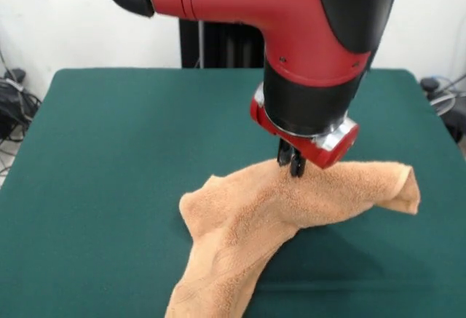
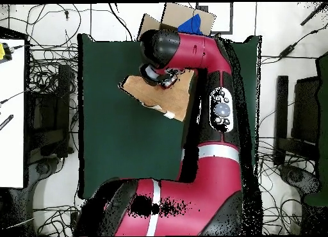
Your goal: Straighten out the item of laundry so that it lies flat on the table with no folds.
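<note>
Green felt covers the table (image 1: 109, 187), the broadest thing in either view. My red and black arm (image 1: 291, 20) reaches down across it from above. Beneath lies the orange-tan towel (image 1: 240, 223), bunched and drawn up into a ridge at the middle, one end trailing to the front view's right, another running off the bottom edge. My gripper (image 1: 293, 164) meets the crest of that ridge, its dark jaws pinched together on a fold of the terry.
</note>
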{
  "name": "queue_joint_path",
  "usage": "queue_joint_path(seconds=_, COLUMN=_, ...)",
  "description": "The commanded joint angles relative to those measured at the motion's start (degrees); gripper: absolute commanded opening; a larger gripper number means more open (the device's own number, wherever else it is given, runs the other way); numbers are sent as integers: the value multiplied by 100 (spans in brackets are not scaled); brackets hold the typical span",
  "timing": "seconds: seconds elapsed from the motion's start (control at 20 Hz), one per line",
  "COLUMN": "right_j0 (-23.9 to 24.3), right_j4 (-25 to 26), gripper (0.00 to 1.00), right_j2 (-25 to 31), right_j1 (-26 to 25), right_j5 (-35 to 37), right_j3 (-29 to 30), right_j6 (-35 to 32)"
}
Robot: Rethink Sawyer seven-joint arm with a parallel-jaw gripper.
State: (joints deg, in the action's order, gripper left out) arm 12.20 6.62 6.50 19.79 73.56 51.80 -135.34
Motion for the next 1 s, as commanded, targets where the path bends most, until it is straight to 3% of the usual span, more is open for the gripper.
queue_joint_path(seconds=0.05, right_j0=-3, right_j4=150, gripper=0, right_j2=-16, right_j1=282, right_j5=776, right_j3=177, right_j6=229)
queue_joint_path(seconds=0.7, right_j0=-170, right_j4=120, gripper=0, right_j2=-103, right_j1=659, right_j5=1640, right_j3=67, right_j6=-234)
queue_joint_path(seconds=1.0, right_j0=-243, right_j4=183, gripper=0, right_j2=-104, right_j1=559, right_j5=2469, right_j3=-594, right_j6=-426)
